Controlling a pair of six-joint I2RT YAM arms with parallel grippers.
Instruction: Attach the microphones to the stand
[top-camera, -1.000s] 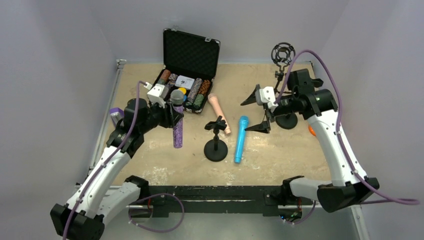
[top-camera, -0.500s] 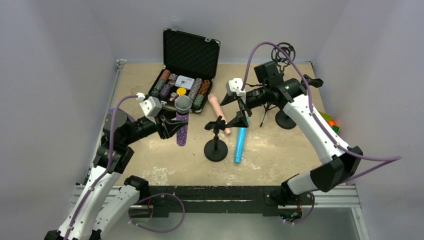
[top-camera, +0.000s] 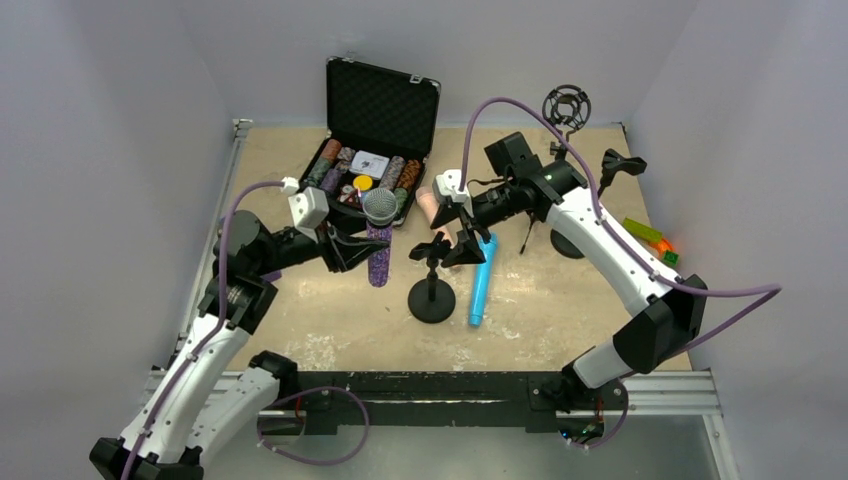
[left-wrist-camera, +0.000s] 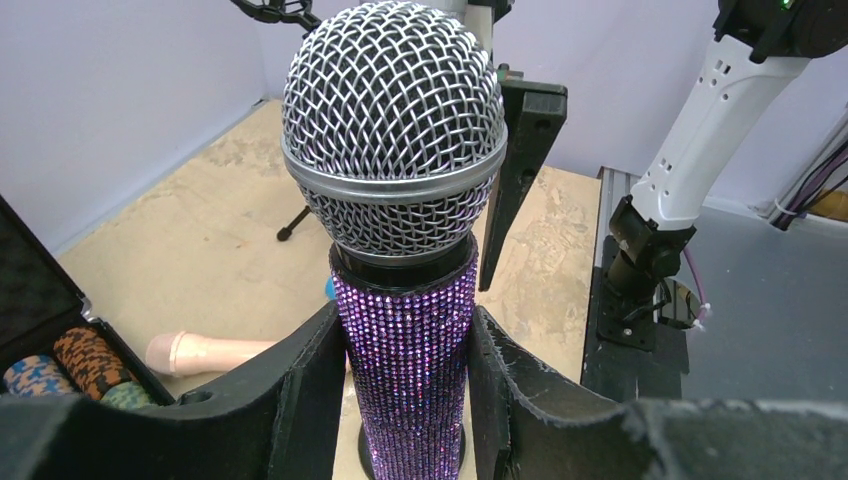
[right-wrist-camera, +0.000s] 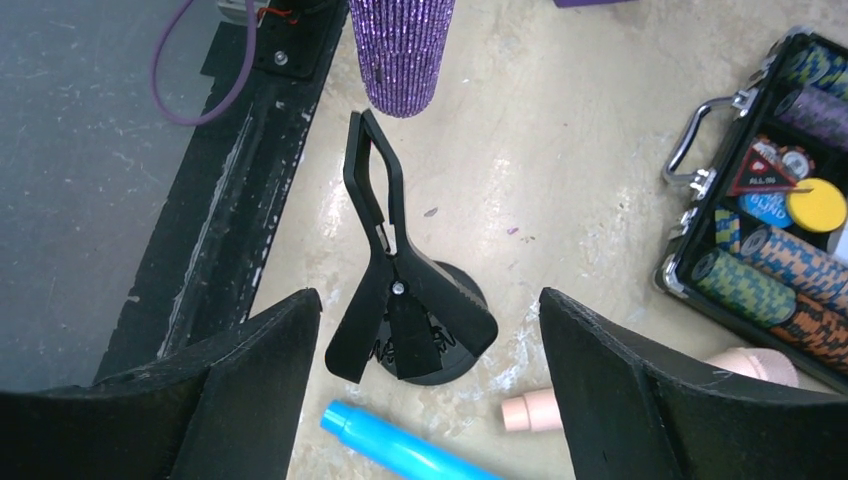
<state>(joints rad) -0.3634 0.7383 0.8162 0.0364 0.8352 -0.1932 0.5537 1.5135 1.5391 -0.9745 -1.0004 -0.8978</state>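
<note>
Partly hidden microphones
Right wrist view crops purple microphone (right-wrist-camera: 402, 50) and blue microphone (right-wrist-camera: 400, 447); right hand (right-wrist-camera: 428, 296) covers pink microphone (right-wrist-camera: 530, 411) midway.

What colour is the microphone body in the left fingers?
The microphone body is glittery purple, clearest in left wrist view.

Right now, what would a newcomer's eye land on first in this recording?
The glittery purple microphone, held upright in the left gripper at table centre-left, its mesh head filling the left wrist view. Next, the right gripper open above the black clip stand, and the open case of poker chips at the far edge.
</note>
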